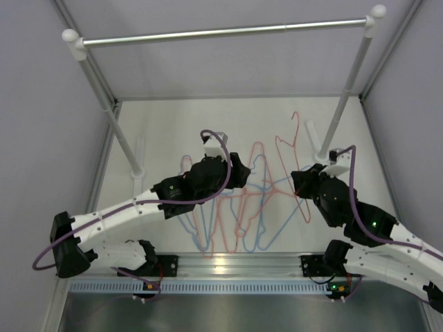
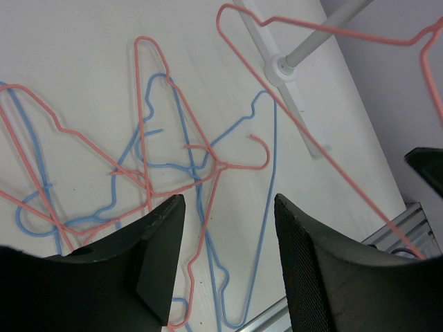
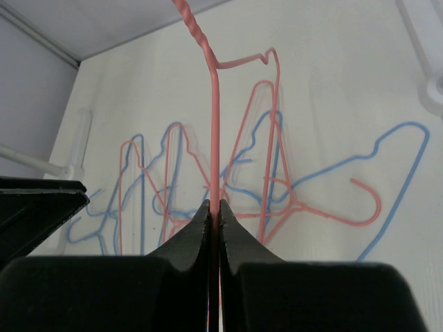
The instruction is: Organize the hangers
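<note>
Several thin wire hangers, pink and light blue, lie tangled flat on the white table (image 1: 166, 124) in a pile (image 1: 242, 207), also in the left wrist view (image 2: 149, 166) and the right wrist view (image 3: 173, 173). My right gripper (image 3: 214, 207) is shut on the straight wire of one pink hanger (image 3: 214, 131), held tilted above the pile with its hook (image 1: 298, 135) pointing to the far side. This hanger also crosses the left wrist view (image 2: 311, 26). My left gripper (image 2: 229, 200) hovers open over the pile's middle (image 1: 243, 178), nothing between its fingers (image 2: 163, 242).
A thick silver rail (image 1: 221, 32) spans the back, high on two white posts, left (image 1: 121, 142) and right (image 1: 342, 104), with the right post's foot (image 2: 280, 68) on the table. An aluminium strip (image 1: 235, 261) runs along the near edge. Grey walls close both sides.
</note>
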Robot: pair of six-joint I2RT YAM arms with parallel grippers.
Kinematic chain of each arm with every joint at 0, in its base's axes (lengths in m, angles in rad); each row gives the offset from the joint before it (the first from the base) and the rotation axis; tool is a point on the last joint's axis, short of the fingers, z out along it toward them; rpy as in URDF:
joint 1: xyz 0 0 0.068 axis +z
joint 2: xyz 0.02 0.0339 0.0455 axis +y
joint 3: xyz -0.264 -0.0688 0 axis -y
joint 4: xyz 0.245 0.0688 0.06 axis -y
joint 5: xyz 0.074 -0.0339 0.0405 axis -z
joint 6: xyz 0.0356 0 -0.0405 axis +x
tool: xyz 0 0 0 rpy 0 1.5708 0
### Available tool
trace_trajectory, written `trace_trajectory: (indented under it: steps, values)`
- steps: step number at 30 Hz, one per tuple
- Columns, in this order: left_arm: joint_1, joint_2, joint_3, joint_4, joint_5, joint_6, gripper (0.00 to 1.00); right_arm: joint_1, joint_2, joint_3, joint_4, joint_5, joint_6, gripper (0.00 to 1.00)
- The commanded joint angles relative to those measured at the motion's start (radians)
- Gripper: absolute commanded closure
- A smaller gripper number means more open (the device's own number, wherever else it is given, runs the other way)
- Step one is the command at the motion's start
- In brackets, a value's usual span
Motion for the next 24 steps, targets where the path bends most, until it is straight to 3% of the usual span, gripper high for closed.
trace_trajectory:
  steps: [1,13,24]
  values:
    - [-0.003,-0.101,-0.054,0.005,-0.023,0.011,0.41,0.015,0.017,0.14,-0.035,-0.004,-0.192,1.0]
    - [-0.003,-0.305,-0.094,-0.109,-0.071,0.027,0.44,0.015,0.08,0.387,-0.044,0.032,-0.298,1.0]
    - [-0.003,-0.311,-0.092,-0.119,-0.072,0.045,0.45,0.015,0.136,0.638,-0.027,0.001,-0.404,1.0]
